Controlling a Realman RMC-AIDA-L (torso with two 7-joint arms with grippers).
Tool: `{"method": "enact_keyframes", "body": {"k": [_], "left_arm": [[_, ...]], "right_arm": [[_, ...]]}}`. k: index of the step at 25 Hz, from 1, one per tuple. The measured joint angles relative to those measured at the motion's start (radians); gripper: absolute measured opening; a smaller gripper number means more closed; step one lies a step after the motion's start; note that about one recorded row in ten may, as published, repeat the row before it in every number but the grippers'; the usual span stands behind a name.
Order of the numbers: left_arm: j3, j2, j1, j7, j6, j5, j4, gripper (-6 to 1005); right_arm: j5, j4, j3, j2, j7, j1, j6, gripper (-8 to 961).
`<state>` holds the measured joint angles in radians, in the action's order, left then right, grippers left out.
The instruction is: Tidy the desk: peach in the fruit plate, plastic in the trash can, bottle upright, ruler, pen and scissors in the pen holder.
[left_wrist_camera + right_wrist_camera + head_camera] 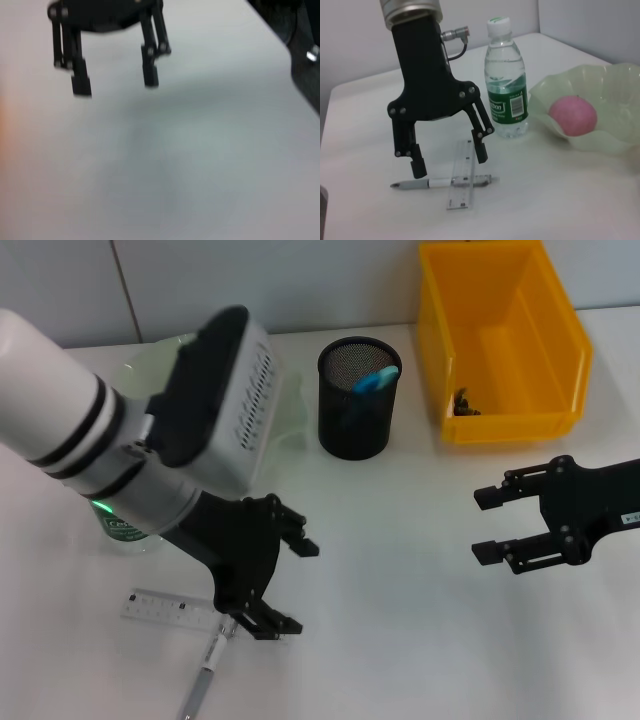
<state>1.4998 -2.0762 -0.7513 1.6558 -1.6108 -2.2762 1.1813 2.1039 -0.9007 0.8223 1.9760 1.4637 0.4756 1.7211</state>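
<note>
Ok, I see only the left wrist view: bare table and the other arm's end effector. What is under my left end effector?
Observer: The left end effector hovers open over a pen and a ruler that cross each other.
Operator: Is the bottle upright?
Observer: Yes, the bottle stands upright, capped, beside the fruit plate.
Operator: And where is that other end effector?
Observer: The right end effector hangs open in front of the yellow trash can.
</note>
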Motion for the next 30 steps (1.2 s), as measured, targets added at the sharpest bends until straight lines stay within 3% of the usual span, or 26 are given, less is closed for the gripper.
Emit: {"method": "enact_keyframes", "body": {"k": [12, 30], "left_arm": [[0.120, -0.004, -0.032, 0.105, 0.035, -0.106, -0.011, 794], [0.235, -0.004, -0.034, 0.110, 0.090, -0.078, -0.018, 793]], "right_arm": [[0.060, -0.004, -0.002, 0.000, 0.003, 0.009, -0.001, 707], [0.066, -0.004, 0.007, 0.001, 0.003, 0.015, -0.008, 707]]}}
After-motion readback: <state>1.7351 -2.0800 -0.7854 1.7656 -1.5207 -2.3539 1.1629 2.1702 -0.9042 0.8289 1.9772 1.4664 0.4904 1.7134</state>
